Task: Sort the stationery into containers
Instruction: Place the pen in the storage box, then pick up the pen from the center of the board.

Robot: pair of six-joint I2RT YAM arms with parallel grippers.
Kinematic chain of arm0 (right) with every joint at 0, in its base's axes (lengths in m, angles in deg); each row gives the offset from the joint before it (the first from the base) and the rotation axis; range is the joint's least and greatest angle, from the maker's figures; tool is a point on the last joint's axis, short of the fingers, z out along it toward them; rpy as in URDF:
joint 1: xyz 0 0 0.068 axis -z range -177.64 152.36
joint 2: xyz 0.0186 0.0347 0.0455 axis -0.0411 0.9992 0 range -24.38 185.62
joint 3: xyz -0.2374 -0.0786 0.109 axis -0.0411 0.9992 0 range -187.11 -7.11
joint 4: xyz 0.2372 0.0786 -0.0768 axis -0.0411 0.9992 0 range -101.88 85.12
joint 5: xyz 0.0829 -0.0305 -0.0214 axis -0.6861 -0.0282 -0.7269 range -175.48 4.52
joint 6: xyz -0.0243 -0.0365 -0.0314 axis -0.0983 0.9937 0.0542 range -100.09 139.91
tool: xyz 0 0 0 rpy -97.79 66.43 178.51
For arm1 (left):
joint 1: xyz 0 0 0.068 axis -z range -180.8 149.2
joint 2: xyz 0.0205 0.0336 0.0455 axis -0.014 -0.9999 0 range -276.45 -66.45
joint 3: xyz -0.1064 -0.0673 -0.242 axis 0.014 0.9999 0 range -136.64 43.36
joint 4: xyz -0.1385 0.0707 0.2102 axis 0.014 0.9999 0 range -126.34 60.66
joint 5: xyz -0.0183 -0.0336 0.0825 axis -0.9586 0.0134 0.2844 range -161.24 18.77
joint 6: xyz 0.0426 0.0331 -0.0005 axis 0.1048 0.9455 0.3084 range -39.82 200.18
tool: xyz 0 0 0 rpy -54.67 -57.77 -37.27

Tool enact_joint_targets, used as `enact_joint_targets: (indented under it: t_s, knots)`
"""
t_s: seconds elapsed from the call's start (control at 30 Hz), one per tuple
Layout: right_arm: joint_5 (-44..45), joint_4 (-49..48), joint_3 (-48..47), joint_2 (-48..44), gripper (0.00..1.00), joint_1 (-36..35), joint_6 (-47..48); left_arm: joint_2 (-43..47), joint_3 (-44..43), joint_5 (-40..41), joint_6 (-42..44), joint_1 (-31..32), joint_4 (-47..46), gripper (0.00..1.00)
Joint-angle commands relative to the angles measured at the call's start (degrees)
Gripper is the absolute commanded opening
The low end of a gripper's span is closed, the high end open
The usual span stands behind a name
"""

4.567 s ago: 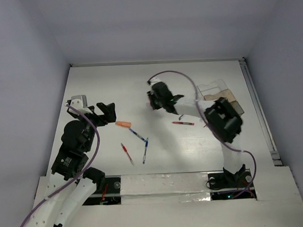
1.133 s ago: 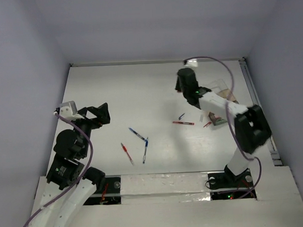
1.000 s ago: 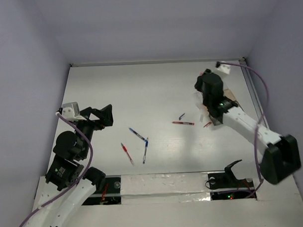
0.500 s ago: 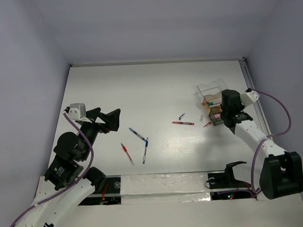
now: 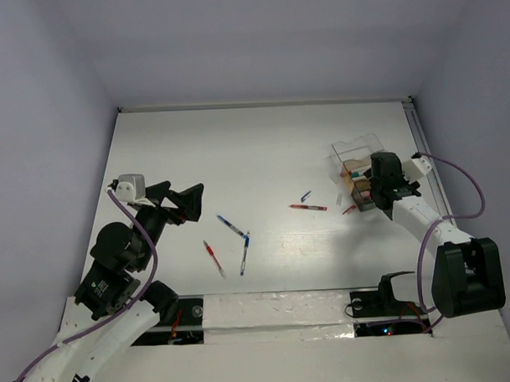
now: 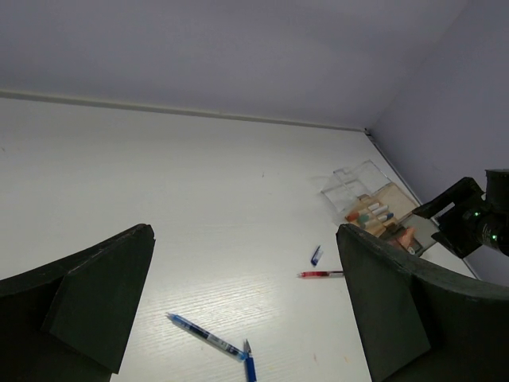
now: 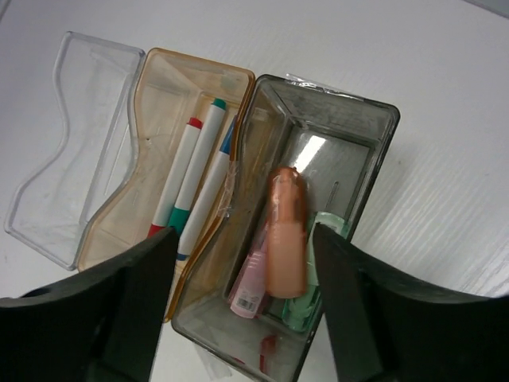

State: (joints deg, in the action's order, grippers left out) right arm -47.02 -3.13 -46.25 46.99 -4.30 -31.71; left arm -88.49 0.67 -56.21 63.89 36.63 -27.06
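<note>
— Where is the orange eraser (image 7: 286, 231)?
— It lies in the grey compartment of the organiser box (image 7: 334, 102), beside a pink eraser (image 7: 248, 293) and a pale green piece (image 7: 306, 310). The right gripper (image 7: 242, 232) hangs over it, fingers apart, empty.
— And the left gripper (image 6: 245, 231)?
— Also apart, holding nothing. A blue pen (image 5: 231, 225) and a red pen (image 5: 213, 258) lie on the table (image 5: 237, 150).

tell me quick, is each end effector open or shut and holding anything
Left end effector: open, empty.
Right end effector: open, empty, over the box; an orange eraser lies inside it.
</note>
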Motion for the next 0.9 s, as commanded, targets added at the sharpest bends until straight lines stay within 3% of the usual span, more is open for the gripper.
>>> enact_joint_targets:
  t_s: [0.0, 0.17, 0.27, 0.37, 0.53, 0.67, 0.87]
  knots:
    - [-0.40, -1.54, -1.82, -1.14, 0.78, 0.33, 3.79, -0.28, 0.25, -0.09, 1.00, 0.28, -2.33, 0.99]
    - [-4.08, -0.75, -5.51, -3.25, 0.82, 0.33, 13.00, -0.89, 0.16, 0.35, 1.00, 0.28, -1.98, 0.99]
    - [-18.12, -4.09, -7.79, -5.63, 0.79, -1.16, 22.74, -1.42, -0.02, 0.88, 1.00, 0.28, -1.81, 0.99]
    - [-27.72, -2.79, -13.32, -3.10, 0.77, -9.93, 31.01, -1.95, -0.11, 2.11, 0.83, 0.28, -1.46, 0.99]
    - [-39.91, 5.83, -26.23, 9.73, 0.70, -26.87, 38.42, -2.92, -0.28, 4.31, 0.39, -2.80, -0.84, 0.99]
    - [-38.90, 8.55, -35.00, 21.94, 0.68, -37.87, 43.25, -4.06, -0.28, 5.54, -0.23, -6.31, -0.49, 0.99]
    - [-36.62, 14.70, -48.73, 40.40, 0.64, -45.81, 47.74, -4.59, -0.46, 7.73, -0.93, -11.32, 0.04, 0.96]
